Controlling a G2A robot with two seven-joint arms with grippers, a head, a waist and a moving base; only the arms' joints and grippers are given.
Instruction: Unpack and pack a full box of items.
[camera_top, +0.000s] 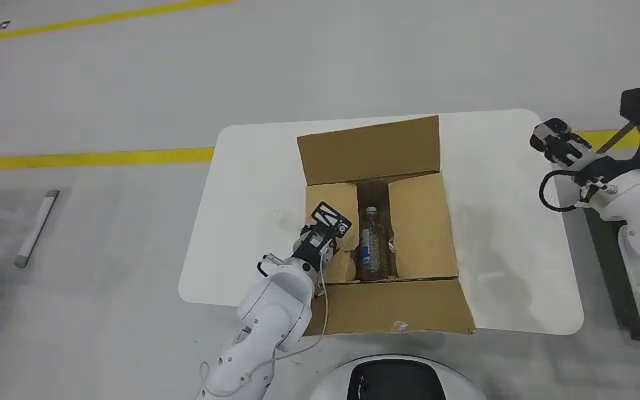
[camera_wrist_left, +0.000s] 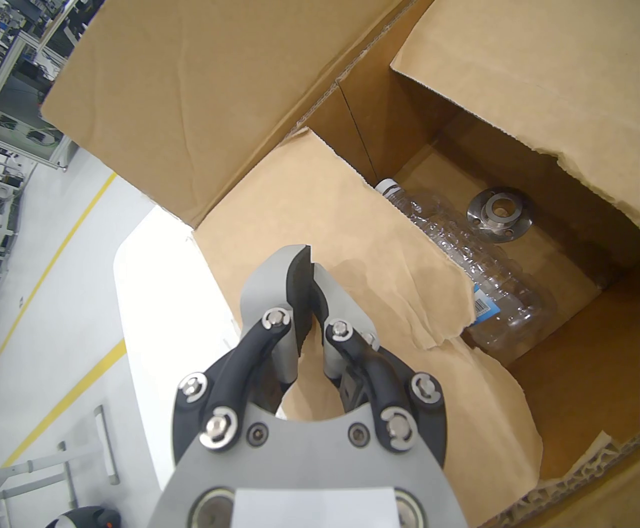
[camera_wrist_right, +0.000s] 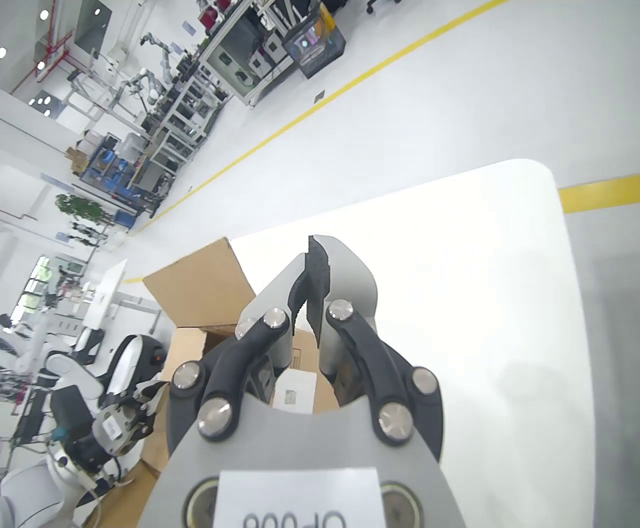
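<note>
Your left hand (camera_wrist_left: 306, 260) (camera_top: 330, 222) has its two fingers pressed together at the tips, with nothing between them. It sits over the left inner flap (camera_wrist_left: 350, 240) (camera_top: 338, 205) of the box (camera_top: 370, 150) (camera_wrist_left: 165, 100) (camera_wrist_right: 200, 285), near that flap's torn edge. You cannot tell from these views whether the fingertips touch the cardboard.

Just past the flap's edge, down on the box floor, a clear plastic bottle (camera_wrist_left: 475, 260) (camera_top: 373, 245) lies on its side. Its white cap points toward the far wall and part of its body is hidden under the flap. A round metal flange (camera_wrist_left: 500, 215) rests on the floor just beside the bottle, near its shoulder, on the side away from your left hand.

The right inner flap (camera_top: 422, 225) (camera_wrist_left: 525, 75) is folded in over the opening. The far flap (camera_top: 372, 148) and the near flap (camera_top: 395, 308) lie spread outward. The box stands in the middle of the white desk (camera_top: 500, 200) (camera_wrist_left: 165, 300) (camera_wrist_right: 475, 275).

Your right hand (camera_wrist_right: 312, 260) (camera_top: 560, 140) is also closed and empty. It hangs above the desk's far right corner, well apart from the box.
</note>
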